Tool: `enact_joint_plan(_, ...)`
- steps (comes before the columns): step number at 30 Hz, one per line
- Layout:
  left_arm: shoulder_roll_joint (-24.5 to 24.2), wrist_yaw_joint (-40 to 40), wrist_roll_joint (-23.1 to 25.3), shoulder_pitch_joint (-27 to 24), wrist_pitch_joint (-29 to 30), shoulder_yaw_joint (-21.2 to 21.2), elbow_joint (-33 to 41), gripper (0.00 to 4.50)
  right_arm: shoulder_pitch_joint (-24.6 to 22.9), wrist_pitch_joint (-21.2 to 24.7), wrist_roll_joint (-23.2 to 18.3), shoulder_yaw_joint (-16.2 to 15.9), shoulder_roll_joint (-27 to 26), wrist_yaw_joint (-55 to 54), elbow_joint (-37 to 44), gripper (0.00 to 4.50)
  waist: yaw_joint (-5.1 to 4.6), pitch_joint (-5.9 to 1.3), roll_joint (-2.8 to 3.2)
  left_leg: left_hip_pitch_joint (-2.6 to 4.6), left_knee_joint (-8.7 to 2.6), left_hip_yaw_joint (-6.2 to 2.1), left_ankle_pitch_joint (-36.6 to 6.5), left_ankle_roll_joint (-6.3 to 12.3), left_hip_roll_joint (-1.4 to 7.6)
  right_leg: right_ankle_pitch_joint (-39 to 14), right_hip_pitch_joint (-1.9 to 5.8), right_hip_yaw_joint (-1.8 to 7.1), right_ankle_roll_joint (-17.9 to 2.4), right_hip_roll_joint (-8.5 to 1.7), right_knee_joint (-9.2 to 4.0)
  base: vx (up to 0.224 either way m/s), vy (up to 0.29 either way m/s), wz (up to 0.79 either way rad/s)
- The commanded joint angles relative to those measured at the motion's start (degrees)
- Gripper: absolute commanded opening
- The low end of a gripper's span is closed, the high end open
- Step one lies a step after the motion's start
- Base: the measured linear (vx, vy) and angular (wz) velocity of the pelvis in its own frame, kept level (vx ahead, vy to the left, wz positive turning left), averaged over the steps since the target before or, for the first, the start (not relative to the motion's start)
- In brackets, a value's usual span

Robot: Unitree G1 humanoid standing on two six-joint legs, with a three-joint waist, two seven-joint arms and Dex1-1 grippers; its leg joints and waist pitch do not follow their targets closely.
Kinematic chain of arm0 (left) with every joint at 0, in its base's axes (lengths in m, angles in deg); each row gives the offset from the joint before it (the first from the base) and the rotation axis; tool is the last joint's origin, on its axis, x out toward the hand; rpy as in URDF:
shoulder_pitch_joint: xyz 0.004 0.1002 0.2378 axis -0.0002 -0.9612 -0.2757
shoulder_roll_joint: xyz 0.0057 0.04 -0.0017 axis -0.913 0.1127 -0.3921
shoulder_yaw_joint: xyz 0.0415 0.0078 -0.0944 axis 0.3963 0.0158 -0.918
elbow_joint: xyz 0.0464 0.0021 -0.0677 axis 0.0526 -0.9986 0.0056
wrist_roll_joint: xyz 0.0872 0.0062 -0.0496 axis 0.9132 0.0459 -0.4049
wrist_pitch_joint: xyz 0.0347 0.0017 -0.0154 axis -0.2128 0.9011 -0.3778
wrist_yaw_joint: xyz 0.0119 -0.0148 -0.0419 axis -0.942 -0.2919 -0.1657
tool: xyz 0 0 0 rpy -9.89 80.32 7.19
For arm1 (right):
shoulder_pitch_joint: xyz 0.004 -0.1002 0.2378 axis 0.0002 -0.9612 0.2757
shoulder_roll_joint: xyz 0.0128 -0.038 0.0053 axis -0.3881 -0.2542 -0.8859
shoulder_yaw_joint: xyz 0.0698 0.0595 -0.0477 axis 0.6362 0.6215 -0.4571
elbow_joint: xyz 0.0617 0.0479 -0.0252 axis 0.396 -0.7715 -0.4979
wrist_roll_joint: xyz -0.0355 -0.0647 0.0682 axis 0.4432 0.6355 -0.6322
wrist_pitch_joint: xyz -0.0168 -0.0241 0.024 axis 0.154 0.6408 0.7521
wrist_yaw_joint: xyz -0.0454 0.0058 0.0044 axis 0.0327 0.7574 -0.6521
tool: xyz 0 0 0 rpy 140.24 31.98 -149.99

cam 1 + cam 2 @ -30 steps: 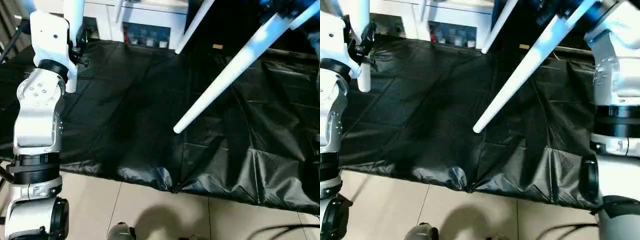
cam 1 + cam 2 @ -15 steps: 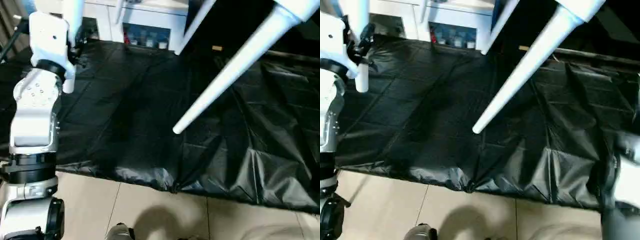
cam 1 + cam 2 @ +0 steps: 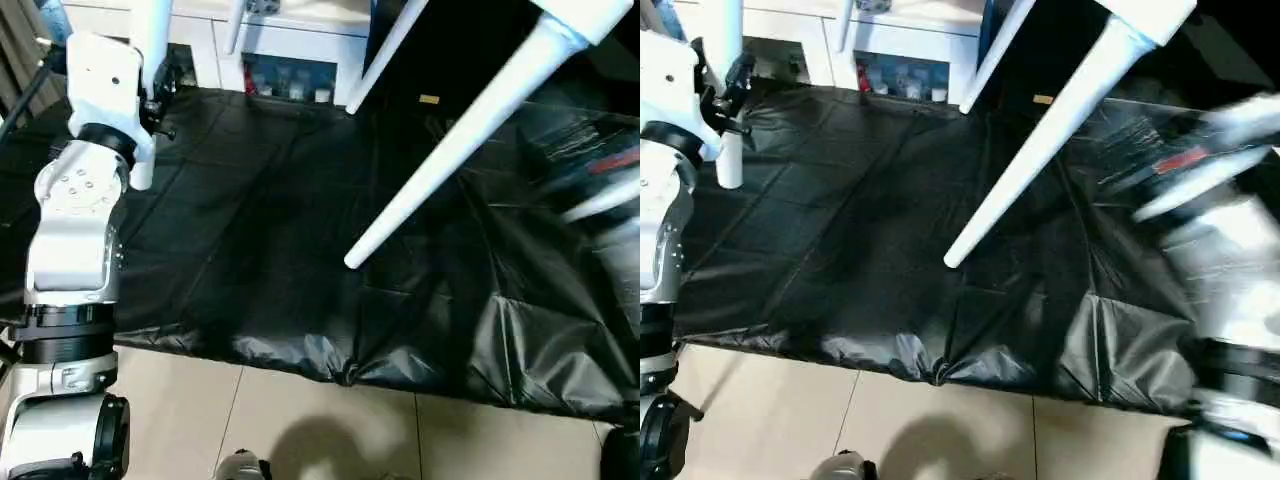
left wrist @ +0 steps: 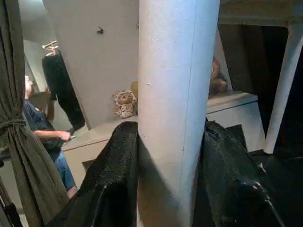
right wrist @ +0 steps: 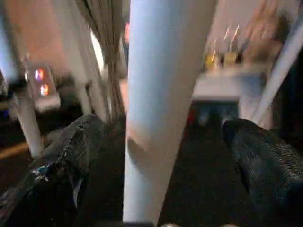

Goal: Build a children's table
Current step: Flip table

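White legs of the children's table [image 3: 455, 140] hang above the black sheet [image 3: 300, 240]; left tool [image 4: 170, 175] clamps one leg (upright), right tool [image 5: 156, 156] spread wide around another.

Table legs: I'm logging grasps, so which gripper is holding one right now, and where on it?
The left gripper clamps a white table leg on its round shaft, one finger each side. The right gripper stands wide open around another leg, not gripping it.

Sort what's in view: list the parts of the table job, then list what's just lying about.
Job:
- white plastic tabletop corner
- long tapered white leg
- white leg clamped in left gripper

Lying about:
- black plastic floor sheet
- white glass-doored cabinet
- plush toy
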Motion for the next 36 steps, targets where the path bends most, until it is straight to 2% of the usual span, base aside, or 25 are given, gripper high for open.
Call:
enact_joint_plan(1, 0.02, 0.99, -0.16, 0.21, -0.79, 1.62, -0.66, 1.68, 2.7, -0.38, 2.78, -2.73, -1.07, -1.41, -3.2, 4.5, -0.08, -4.45, 0.55, 2.31, -4.51, -1.36, -19.64, -2.64, 2.14, -20.28, 1.37, 2.41, -8.73, -4.69, -5.84, 0.0, 0.0, 0.0)
enact_joint_plan(2, 0.02, 0.99, -0.17, 0.2, -0.81, 1.63, -0.67, 1.68, 2.8, -0.38, 2.86, -2.81, -1.15, -1.48, -3.39, 4.5, -0.24, -4.55, 0.49, 1.95, -4.56, -1.41, -18.78, -2.69, 2.1, -18.93, 1.64, 2.44, -9.17, -4.71, -5.52, 0.0, 0.0, 0.0)
enact_joint_plan(4, -0.02, 1.04, -0.28, -0.11, -0.96, 1.56, -0.63, 1.68, 4.54, -1.42, 4.19, -3.66, -2.38, -2.06, -6.89, 4.5, -0.22, -4.6, 0.61, 1.92, -4.66, -1.37, -18.18, -2.84, 2.21, -16.83, 1.66, 2.48, -9.65, -4.62, -5.27, 0.0, 0.0, 0.0)
enact_joint_plan(5, -0.08, 1.15, -0.44, -0.55, -1.07, 1.44, -0.58, 1.68, 6.68, -2.55, 5.5, -3.93, -3.58, -2.59, -11.13, 4.5, -0.11, -4.65, 0.52, 2.14, -4.61, -1.29, -18.18, -2.92, 2.33, -15.76, 1.5, 2.55, -10.03, -4.65, -5.1, 0.0, 0.0, 0.0)
enact_joint_plan(6, -0.14, 1.23, -0.5, -0.78, -1.1, 1.38, -0.59, 1.68, 7.57, -3.22, 6.0, -3.96, -3.97, -2.5, -12.82, 4.5, -0.27, -4.67, 0.52, 1.95, -4.63, -1.35, -18.01, -2.99, 2.25, -15.38, 1.64, 2.5, -10.51, -4.7, -4.89, 0.0, 0.0, 0.0)
enact_joint_plan(8, -0.14, 1.34, -0.69, -1.39, -1.08, 1.19, -0.65, 1.68, 9.09, -4.11, 6.3, -4.29, -4.69, -1.46, -15.39, 4.5, -0.12, -4.6, 0.53, 2.03, -4.59, -1.17, -17.86, -2.89, 2.25, -14.87, 1.67, 2.63, -10.63, -4.73, -5.0, 0.0, 0.0, 0.0)
enact_joint_plan(11, -0.19, 1.64, -0.67, -2.66, -1.23, 1.3, -1.15, 1.68, 10.51, -5.15, 6.4, -5.34, -5.52, 0.78, -17.5, 4.5, -0.02, -4.74, 0.44, 1.87, -4.63, -1.11, -16.67, -2.38, 2.35, -12.97, 1.87, 2.65, -10.74, -4.76, -4.78, 0.0, 0.0, 0.0)
enact_joint_plan(12, -0.17, 1.86, -0.71, -3.27, -1.2, 1.41, -1.45, 1.68, 10.64, -5.36, 6.64, -5.95, -5.71, 1.71, -17.53, 4.5, -0.08, -4.7, 0.18, 1.86, -4.65, -1.1, -16.4, -2.25, 2.36, -12.9, 1.87, 2.62, -10.77, -4.7, -4.75, 0.0, 0.0, 0.0)
enact_joint_plan(13, -0.14, 2.01, -0.75, -3.64, -1.17, 1.47, -1.64, 1.67, 10.69, -5.47, 6.83, -6.35, -5.82, 2.28, -17.48, 4.5, 0.06, -4.68, 0.38, 1.91, -4.63, -1.04, -16.28, -2.05, 2.36, -13.06, 1.85, 2.68, -10.73, -4.74, -4.75, 0.0, 0.0, 0.0)
enact_joint_plan(18, -0.07, 2.35, -0.67, -7.05, -1.74, 1.74, -3.96, 1.66, 10.08, -4.51, 6.56, -8.21, -6.88, 6.41, -14.88, 4.5, -0.1, -4.43, 0.45, 2.02, -4.91, -1.2, -18.93, -2.33, 2.41, -16.93, 1.66, 2.7, -9.6, -4.79, -5.2, 0.0, 0.0, 0.0)
enact_joint_plan(20, -0.26, 2.7, -0.41, -8.55, -2.39, 2.44, -5.47, 1.66, 9.43, -4.1, 6.29, -9.0, -7.24, 7.39, -13.29, 4.5, 0.05, -4.35, 0.46, 2.39, -4.99, -1.22, -20.03, -2.86, 2.47, -18.5, 1.34, 2.78, -9.06, -4.75, -5.4, 0.0, 0.0, 0.0)
enact_joint_plan(24, -0.38, 3.86, 0.42, -11.27, -3.76, 4.07, -8.56, 1.66, 5.84, -1.01, 4.55, -11.5, -7.6, 9.53, -5.88, 4.5, 0.37, -4.53, 0.63, 2.4, -5.35, -1.43, -20.13, -3.09, 2.68, -16.58, 1.49, 2.85, -8.28, -4.72, -5.27, 0.0, 0.0, 0.0)
enact_joint_plan(25, -0.36, 3.9, 0.52, -11.57, -3.88, 4.21, -8.87, 1.66, 5.28, -0.57, 4.33, -11.84, -7.62, 9.79, -4.82, 4.5, 0.59, -4.55, 0.86, 2.62, -5.51, -1.48, -20.42, -3.35, 2.93, -15.72, 1.32, 2.85, -8.45, -4.73, -5.32, 0.0, 0.0, 0.0)
enact_joint_plan(26, -0.26, 3.83, 0.6, -12.07, -4.29, 4.33, -9.53, 1.66, 4.42, -0.12, 4.39, -12.32, -7.83, 9.79, -3.43, 4.5, 0.71, -4.51, 1.13, 2.83, -5.52, -1.5, -21.67, -3.75, 2.77, -15.83, 1.22, 2.81, -8.59, -4.65, -5.4, 0.0, 0.0, 0.0)
enact_joint_plan(29, -0.28, 3.79, 0.94, -12.85, -4.91, 4.73, -10.41, 1.66, 3.34, 0.36, 4.41, -12.77, -8.32, 9.81, -1.97, 4.5, 0.88, -4.48, 0.86, 2.77, -5.72, -1.56, -22.84, -4.32, 2.74, -15.68, 1.38, 2.87, -8.68, -4.84, -5.44, 0.0, 0.0, 0.0)
enact_joint_plan(36, -1.49, 3.83, 1.76, -14.28, -5.26, 5.33, -9.92, 1.66, 1.41, 1.21, 4.84, -13.32, -9.1, 8.92, 0.12, 4.5, 0.91, -4.57, 0.87, 2.66, -5.74, -1.58, -21.8, -4.21, 2.78, -15.02, 1.49, 2.94, -8.6, -4.87, -5.33, 0.0, 0.0, 0.0)
